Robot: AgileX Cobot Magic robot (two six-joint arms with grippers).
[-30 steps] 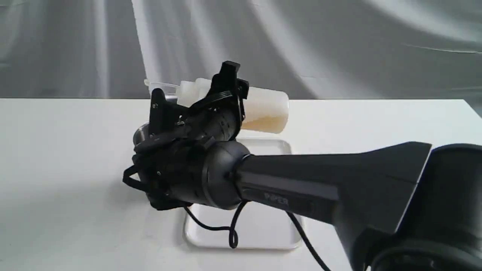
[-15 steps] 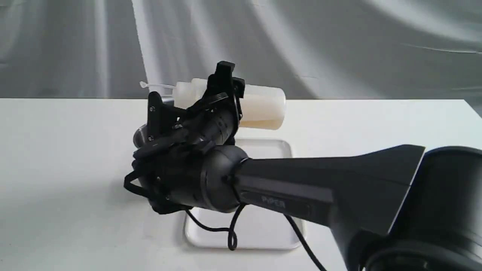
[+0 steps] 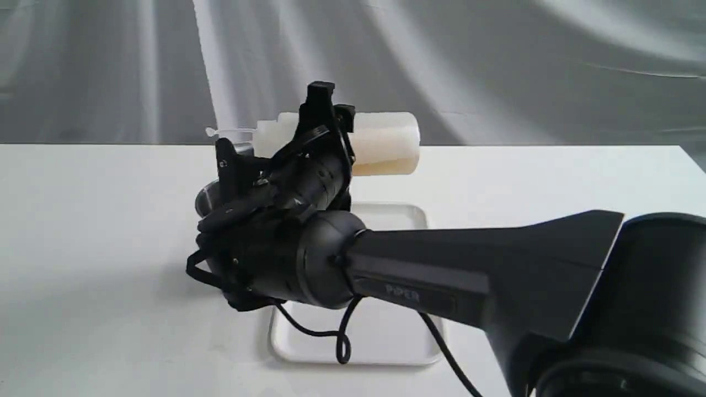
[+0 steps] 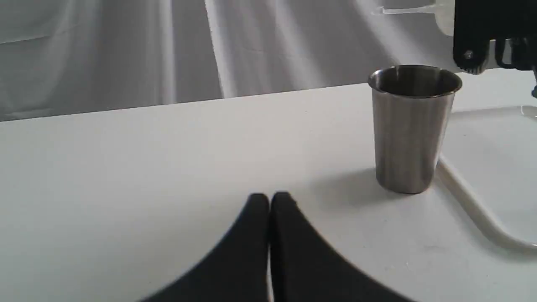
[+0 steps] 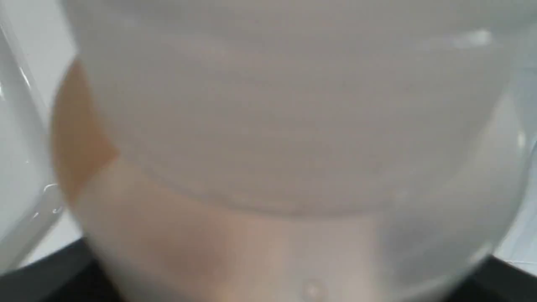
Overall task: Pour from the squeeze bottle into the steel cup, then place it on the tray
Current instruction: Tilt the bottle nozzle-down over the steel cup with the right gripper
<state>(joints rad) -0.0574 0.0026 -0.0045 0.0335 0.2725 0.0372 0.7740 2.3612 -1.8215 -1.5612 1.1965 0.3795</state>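
right gripper (image 3: 325,129) pinching squeeze bottle (image 3: 383,143) sideways, nozzle left; steel cup (image 4: 409,130) mostly hidden behind arm in exterior view; left gripper (image 4: 269,200) jaws pressed together

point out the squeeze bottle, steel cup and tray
squeeze bottle (image 3: 386,143), exterior view, on its body near the base
steel cup (image 4: 409,134), left wrist view, on its side wall
tray (image 3: 386,333), exterior view, bare floor near the front rim

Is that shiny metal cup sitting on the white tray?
No, the steel cup stands upright on the table, just beside the rim of the tray.
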